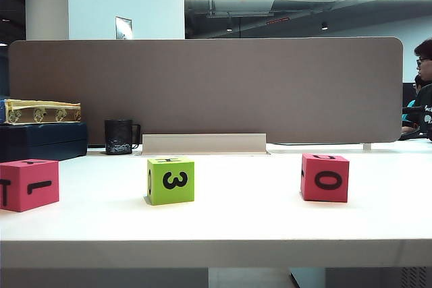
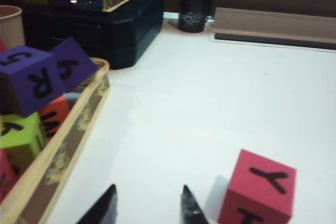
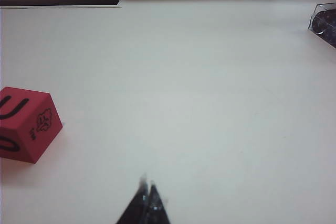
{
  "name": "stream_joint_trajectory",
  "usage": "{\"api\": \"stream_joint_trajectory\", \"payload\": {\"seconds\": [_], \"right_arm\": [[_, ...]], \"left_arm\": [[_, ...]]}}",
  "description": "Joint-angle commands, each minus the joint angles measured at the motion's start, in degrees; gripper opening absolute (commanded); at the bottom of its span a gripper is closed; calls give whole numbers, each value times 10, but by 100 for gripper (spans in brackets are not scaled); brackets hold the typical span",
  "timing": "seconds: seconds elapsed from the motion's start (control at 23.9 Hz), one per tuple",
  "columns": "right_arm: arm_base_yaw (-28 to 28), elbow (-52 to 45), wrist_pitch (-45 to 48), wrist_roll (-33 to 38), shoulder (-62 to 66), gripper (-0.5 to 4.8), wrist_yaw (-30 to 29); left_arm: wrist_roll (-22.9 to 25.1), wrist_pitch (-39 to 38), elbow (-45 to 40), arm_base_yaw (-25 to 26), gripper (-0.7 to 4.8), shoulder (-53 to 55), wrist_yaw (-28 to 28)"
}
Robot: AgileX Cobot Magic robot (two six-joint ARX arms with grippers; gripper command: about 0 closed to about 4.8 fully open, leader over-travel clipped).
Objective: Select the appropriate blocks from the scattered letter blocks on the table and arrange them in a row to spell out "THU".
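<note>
The white table (image 1: 270, 224) is occupied by three well-separated letter blocks: a pinkish-red block (image 1: 28, 184) at the left, a lime green block (image 1: 171, 180) in the middle, another pinkish-red block (image 1: 325, 177) at the right. A dark mug (image 1: 119, 137) and a dark case (image 1: 42, 141) are set behind.

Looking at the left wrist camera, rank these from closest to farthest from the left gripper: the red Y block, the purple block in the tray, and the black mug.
From the left gripper, jaws apart over the table:
1. Red Y block, right beside one fingertip.
2. Purple block, in the wooden tray on the other side.
3. Black mug, far back by the divider's base.
</note>
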Motion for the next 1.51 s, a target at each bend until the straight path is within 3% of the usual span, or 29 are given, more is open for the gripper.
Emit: {"api": "stream_joint_trajectory", "payload": {"seconds": [0.04, 0.17, 0.29, 0.33, 0.38, 0.59, 0.67, 0.8, 0.92, 1.26, 1.34, 1.51], "right_arm": [[0, -3, 10, 0, -6, -1, 3], [0, -3, 26, 1, -6, -1, -6], [0, -2, 38, 1, -6, -1, -49], [0, -2, 36, 1, -6, -1, -92], [0, -2, 35, 0, -6, -1, -123], [0, -2, 35, 6, -6, -1, -139], [0, -2, 28, 51, -6, -1, -150], [0, 0, 43, 149, -6, -3, -150], [0, 21, 65, 188, -6, -5, -150], [3, 185, 65, 189, 52, -5, -152], [3, 231, 56, 187, 108, -5, -177], [4, 329, -5, 184, 235, -5, -251]], "left_arm": [[-39, 23, 2, 0, 147, 0, 46], [-98, 34, 3, 0, 143, 0, 63], [-154, 33, 4, 0, 78, 0, 73], [-177, 32, 4, 0, 41, 0, 85], [-177, 32, 4, 0, -7, 0, 106], [-177, 28, 3, 0, -6, 0, 122], [-178, 28, 3, 0, -6, 0, 125], [-180, 19, 13, 0, -6, 0, 184], [-191, -34, 53, 0, -6, 0, 182], [-190, -90, 193, 0, -6, 56, 183], [-182, -121, 237, 0, -6, 102, 186], [-122, -207, 323, 0, -6, 191, 185]]}}
